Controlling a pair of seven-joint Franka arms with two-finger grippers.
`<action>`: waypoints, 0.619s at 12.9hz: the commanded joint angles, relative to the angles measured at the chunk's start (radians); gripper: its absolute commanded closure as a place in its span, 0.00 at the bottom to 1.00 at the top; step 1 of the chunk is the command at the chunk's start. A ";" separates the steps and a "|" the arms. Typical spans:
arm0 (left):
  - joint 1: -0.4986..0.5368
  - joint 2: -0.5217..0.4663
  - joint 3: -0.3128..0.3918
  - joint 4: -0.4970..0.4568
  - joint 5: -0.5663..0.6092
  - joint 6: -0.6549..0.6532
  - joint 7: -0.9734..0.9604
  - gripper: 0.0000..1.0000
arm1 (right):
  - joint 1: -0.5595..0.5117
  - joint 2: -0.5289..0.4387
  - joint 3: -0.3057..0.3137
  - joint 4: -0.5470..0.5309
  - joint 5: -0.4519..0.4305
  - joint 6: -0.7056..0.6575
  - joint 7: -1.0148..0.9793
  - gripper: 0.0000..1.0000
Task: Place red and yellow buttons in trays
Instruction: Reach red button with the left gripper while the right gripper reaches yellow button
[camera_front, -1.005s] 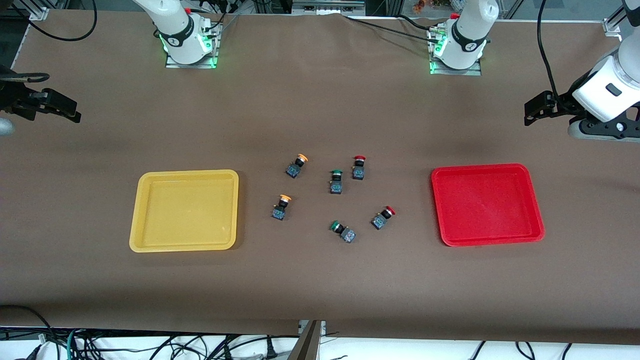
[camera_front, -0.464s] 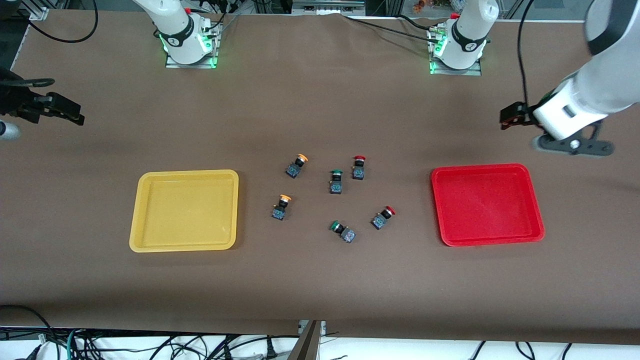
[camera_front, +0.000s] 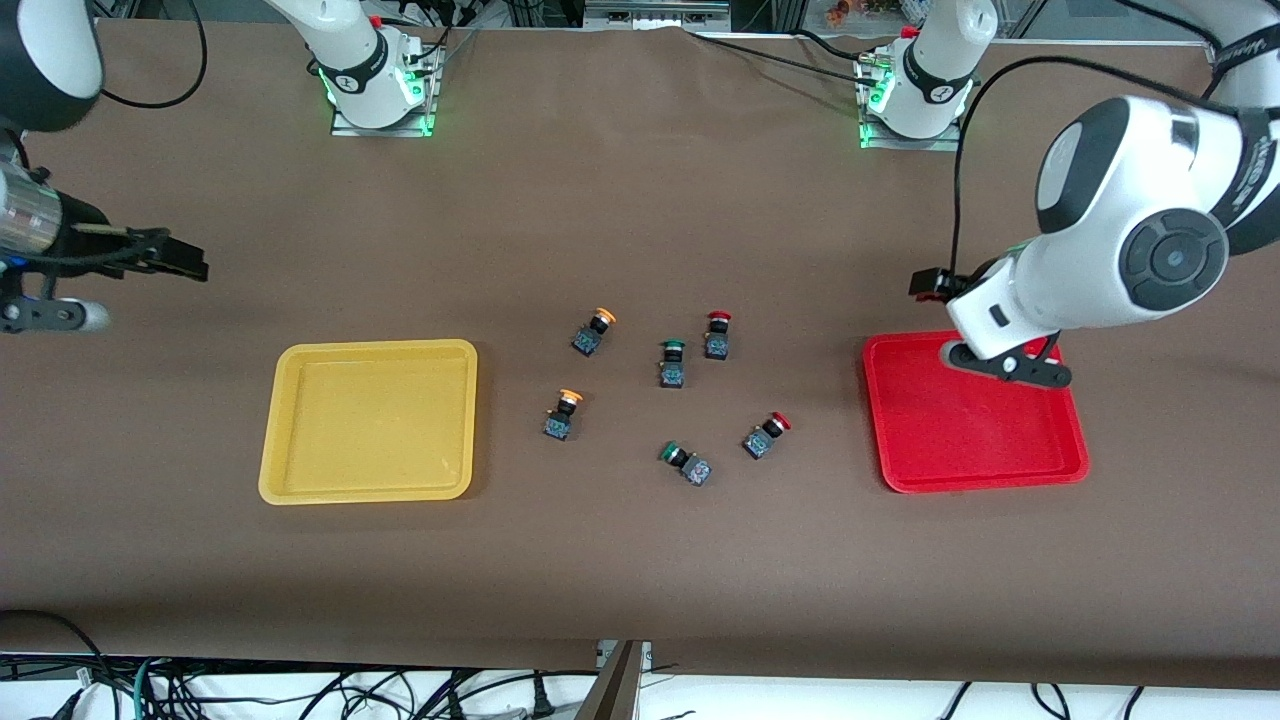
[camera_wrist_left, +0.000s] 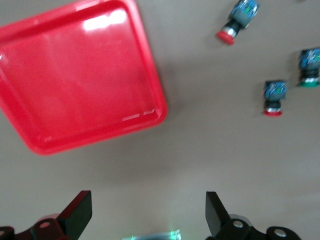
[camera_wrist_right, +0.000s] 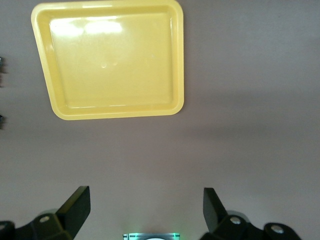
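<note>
Two red buttons (camera_front: 717, 334) (camera_front: 766, 434) and two yellow buttons (camera_front: 597, 330) (camera_front: 563, 413) lie mid-table between the yellow tray (camera_front: 370, 420) and the red tray (camera_front: 975, 430). Neither tray holds anything. My left gripper (camera_front: 932, 285) hangs open and holds nothing, over the table at the red tray's corner toward the bases. Its wrist view shows the red tray (camera_wrist_left: 75, 85) and both red buttons (camera_wrist_left: 239, 20) (camera_wrist_left: 275, 97) past the left gripper (camera_wrist_left: 146, 215). My right gripper (camera_front: 185, 265) is open and holds nothing, over bare table near the yellow tray (camera_wrist_right: 115, 60).
Two green-capped buttons (camera_front: 672, 362) (camera_front: 685, 462) lie among the red and yellow ones. The arm bases (camera_front: 375, 90) (camera_front: 915, 100) stand along the table edge farthest from the front camera. A brown cloth covers the table.
The left arm has swung in from its end of the table to the red tray's corner. The right gripper has moved a little toward the yellow tray. The buttons have not moved.
</note>
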 joint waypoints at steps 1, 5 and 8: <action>-0.070 0.085 0.009 0.073 -0.019 0.108 0.013 0.00 | 0.078 0.085 -0.002 0.018 0.003 0.067 0.079 0.00; -0.156 0.203 0.009 0.068 -0.017 0.339 0.016 0.00 | 0.151 0.197 -0.002 0.018 0.069 0.217 0.269 0.00; -0.204 0.290 0.009 0.067 -0.008 0.463 0.016 0.00 | 0.234 0.255 -0.002 0.018 0.069 0.300 0.431 0.00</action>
